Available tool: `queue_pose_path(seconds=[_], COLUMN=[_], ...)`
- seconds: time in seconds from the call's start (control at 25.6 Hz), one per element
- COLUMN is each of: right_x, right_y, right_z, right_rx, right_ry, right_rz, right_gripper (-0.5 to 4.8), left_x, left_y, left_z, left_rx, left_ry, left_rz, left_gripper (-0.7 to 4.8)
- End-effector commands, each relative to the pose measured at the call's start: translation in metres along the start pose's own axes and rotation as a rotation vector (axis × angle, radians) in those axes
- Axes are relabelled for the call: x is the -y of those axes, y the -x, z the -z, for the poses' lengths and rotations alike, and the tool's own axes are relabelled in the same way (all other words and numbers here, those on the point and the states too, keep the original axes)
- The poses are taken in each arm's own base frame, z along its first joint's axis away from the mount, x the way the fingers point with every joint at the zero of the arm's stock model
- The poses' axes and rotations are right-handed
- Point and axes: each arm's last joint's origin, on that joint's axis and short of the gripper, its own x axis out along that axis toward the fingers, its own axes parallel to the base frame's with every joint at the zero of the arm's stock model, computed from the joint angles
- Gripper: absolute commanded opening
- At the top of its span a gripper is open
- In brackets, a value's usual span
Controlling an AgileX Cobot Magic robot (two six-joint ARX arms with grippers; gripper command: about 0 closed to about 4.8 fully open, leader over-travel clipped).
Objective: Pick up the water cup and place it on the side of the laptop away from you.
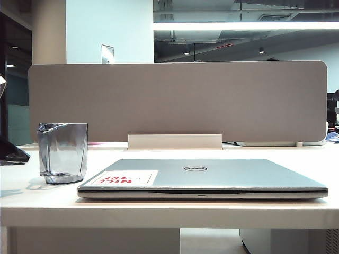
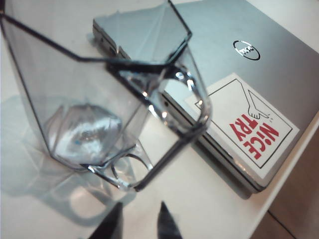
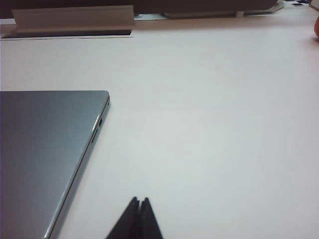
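Observation:
The water cup (image 1: pixel 63 153) is see-through and grey-blue, and stands upright on the table just left of the closed silver laptop (image 1: pixel 201 177). In the left wrist view the water cup (image 2: pixel 94 94) fills the frame, its thin handle (image 2: pixel 192 107) turned towards the lower right. My left gripper (image 2: pixel 140 213) is open a short way from the cup's base, with only bare table between its dark fingertips (image 2: pixel 163 219). A dark part of the left arm (image 1: pixel 11 153) shows at the exterior view's left edge. My right gripper (image 3: pixel 139 201) is shut and empty over the table beside a laptop corner (image 3: pixel 50 144).
A grey partition panel (image 1: pixel 177 100) stands along the back of the white table (image 1: pixel 169 211), with a white bracket (image 1: pixel 175 142) at its foot behind the laptop. A white sticker with red letters (image 2: pixel 249 124) lies on the laptop lid.

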Motion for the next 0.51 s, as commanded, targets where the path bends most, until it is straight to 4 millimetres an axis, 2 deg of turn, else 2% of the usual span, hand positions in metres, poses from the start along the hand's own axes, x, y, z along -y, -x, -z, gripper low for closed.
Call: queue_pose_path(seconds=[0.04, 0.16, 0.27, 0.39, 0.51], right_x=[0.0, 0.0, 0.0, 0.0, 0.0], right_y=[-0.0005, -0.0005, -0.0005, -0.0005, -0.0005], right_z=[0.0008, 0.0008, 0.0008, 0.0008, 0.0008], right_rx=[0.006, 0.006, 0.006, 0.006, 0.006], right_ry=[0.003, 0.004, 0.004, 0.004, 0.004], right_rz=[-0.001, -0.001, -0.001, -0.001, -0.001], right_gripper=[-0.01, -0.01, -0.01, -0.01, -0.01], left_x=[0.0003, -0.0002, -0.0009, -0.0013, -0.0001], left_y=[0.0008, 0.001, 0.0011, 0.0009, -0.0006], left_z=[-0.0037, -0.0108, -0.0116, -0.0115, -0.0118], left_rx=[0.032, 0.096, 0.098, 0.093, 0.092], left_ry=[-0.03, -0.134, -0.145, -0.153, -0.161], left_rz=[0.038, 0.082, 0.07, 0.056, 0.065], left_gripper=[0.85, 0.85, 0.93, 1.35, 1.34])
